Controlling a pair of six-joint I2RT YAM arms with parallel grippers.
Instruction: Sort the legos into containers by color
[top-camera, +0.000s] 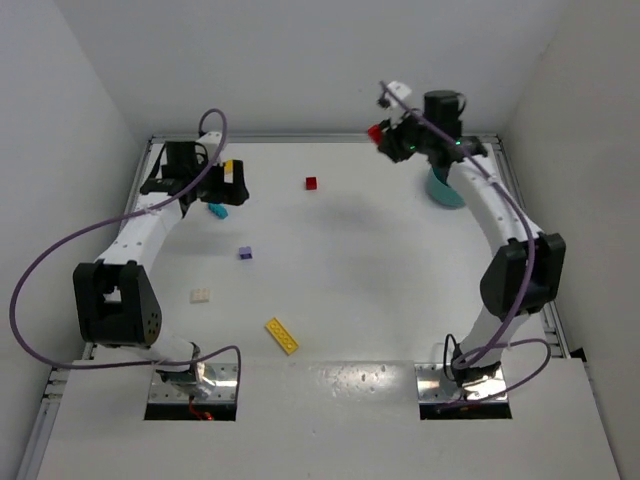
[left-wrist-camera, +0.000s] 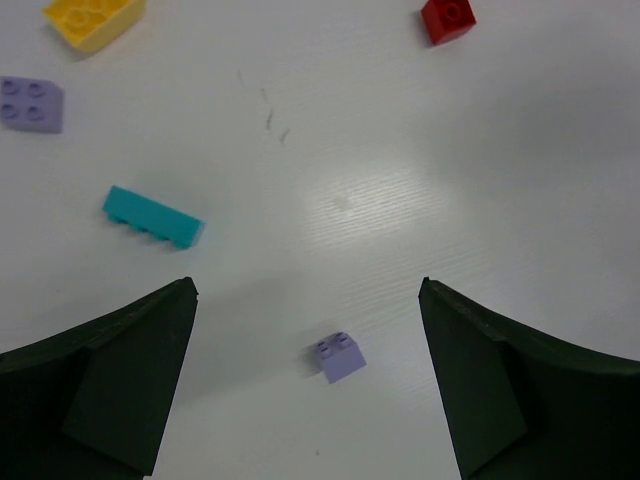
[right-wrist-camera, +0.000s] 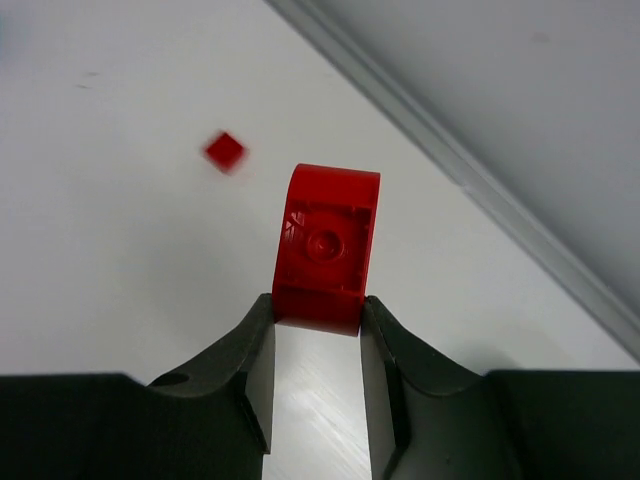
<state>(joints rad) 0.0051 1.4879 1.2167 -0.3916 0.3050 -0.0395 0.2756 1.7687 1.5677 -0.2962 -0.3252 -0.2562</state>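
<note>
My right gripper (top-camera: 386, 136) hangs above the table's far right and is shut on a red lego (top-camera: 376, 131). In the right wrist view that red lego (right-wrist-camera: 326, 248) sticks out past the gripper (right-wrist-camera: 317, 312), its hollow underside facing the camera. The teal container (top-camera: 445, 190) stands just behind the right arm, partly hidden by it. My left gripper (top-camera: 230, 186) is open at the far left. A small purple lego (left-wrist-camera: 338, 357) lies on the table well below its fingers (left-wrist-camera: 120, 370), touching neither. A cyan lego (left-wrist-camera: 152, 217) lies left of it.
Loose on the table lie a small red lego (top-camera: 311, 183), a purple one (top-camera: 245, 253), a cream one (top-camera: 201, 295) and a long yellow plate (top-camera: 282, 335). A metal rail (right-wrist-camera: 450, 160) edges the table at the back, with white walls around it.
</note>
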